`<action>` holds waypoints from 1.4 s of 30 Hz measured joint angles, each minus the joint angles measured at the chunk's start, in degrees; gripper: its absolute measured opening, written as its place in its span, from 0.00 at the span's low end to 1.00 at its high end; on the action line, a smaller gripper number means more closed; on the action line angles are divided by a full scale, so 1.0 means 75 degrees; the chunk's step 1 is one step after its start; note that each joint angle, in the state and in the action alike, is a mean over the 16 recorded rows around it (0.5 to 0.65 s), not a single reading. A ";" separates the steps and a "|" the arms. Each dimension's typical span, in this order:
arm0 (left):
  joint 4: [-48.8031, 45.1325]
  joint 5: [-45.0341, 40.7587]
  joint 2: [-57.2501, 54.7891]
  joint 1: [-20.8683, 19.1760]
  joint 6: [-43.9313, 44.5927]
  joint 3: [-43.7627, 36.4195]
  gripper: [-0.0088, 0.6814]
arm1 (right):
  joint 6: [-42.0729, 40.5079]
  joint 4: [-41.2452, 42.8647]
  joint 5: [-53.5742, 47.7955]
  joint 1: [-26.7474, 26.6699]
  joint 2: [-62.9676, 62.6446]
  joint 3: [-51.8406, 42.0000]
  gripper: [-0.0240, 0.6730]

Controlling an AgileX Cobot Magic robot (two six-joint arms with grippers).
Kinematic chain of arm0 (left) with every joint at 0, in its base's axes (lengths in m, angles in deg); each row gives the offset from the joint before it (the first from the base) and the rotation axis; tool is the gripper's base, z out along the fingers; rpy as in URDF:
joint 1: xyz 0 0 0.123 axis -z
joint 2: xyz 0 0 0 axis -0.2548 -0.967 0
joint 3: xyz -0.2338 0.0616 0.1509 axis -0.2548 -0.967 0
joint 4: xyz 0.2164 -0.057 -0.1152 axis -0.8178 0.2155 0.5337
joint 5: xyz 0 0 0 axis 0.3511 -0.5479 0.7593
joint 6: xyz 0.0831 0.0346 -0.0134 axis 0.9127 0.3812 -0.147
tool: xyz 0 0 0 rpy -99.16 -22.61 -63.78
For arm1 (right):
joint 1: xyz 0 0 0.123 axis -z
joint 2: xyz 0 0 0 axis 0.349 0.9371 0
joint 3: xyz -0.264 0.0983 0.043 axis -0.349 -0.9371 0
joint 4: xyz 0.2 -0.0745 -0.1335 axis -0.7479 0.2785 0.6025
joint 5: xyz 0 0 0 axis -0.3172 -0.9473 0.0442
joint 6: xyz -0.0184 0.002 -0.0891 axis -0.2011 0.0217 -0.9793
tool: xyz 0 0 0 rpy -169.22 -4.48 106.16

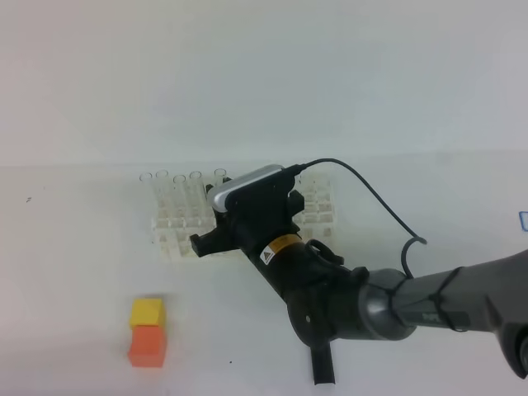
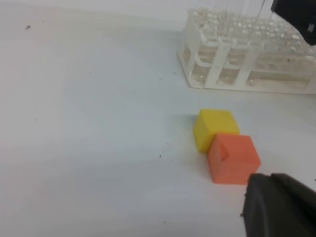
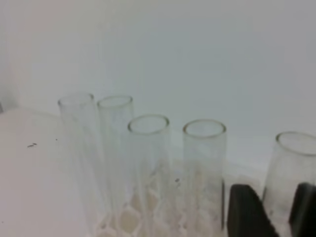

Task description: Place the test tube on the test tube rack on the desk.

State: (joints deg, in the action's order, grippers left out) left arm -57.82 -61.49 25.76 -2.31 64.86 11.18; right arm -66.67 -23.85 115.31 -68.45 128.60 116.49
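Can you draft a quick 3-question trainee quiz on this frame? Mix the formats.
1. True or false: the yellow cube and the orange cube touch each other.
2. How many upright tubes does the right wrist view show?
3. The right gripper is: A) over the cubes B) at the test tube rack C) resting on the desk

Key: 1 true. 2 five. 3 B; its fingers flank the test tube.
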 joint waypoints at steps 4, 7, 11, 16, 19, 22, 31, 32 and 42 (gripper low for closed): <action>0.0000 0.0035 -0.0015 0.0000 -0.0019 0.0000 0.01 | -0.0012 -0.0064 -0.0094 0.0000 -0.0007 -0.0003 0.40; 0.0000 0.0047 -0.0027 0.0000 -0.0027 0.0000 0.01 | -0.0044 -0.0105 -0.0166 0.0000 -0.0046 -0.0006 0.43; 0.0000 0.0048 -0.0029 0.0000 -0.0025 0.0000 0.01 | -0.0136 -0.0124 -0.0202 0.0000 -0.0183 -0.0008 0.47; 0.0000 0.0048 -0.0029 0.0000 -0.0024 0.0000 0.01 | -0.0377 -0.0149 -0.0219 0.0001 -0.0483 -0.0008 0.48; 0.0000 0.0048 -0.0029 0.0000 -0.0022 0.0000 0.01 | -0.0620 -0.0219 -0.0223 0.0007 -0.0721 -0.0009 0.48; 0.0000 0.0048 -0.0029 0.0000 -0.0019 0.0000 0.01 | -0.0954 -0.0374 -0.0185 0.0018 -0.0975 -0.0034 0.45; 0.0000 0.0063 -0.0029 0.0000 -0.0015 0.0000 0.01 | -0.2022 -0.1143 -0.0295 0.0055 -0.1476 -0.0309 0.24; 0.0000 0.0063 -0.0029 0.0000 -0.0015 0.0000 0.01 | -0.2115 -0.1228 -0.0346 0.0056 -0.1495 -0.0346 0.21; 0.0000 0.0063 -0.0029 0.0000 -0.0015 0.0000 0.01 | -0.2491 -0.1626 -0.1025 -0.0002 -0.1313 -0.0570 0.04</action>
State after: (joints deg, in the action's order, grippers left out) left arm -57.82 -61.02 25.54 -2.31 64.75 11.18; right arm -85.35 -36.04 107.63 -68.47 118.76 112.22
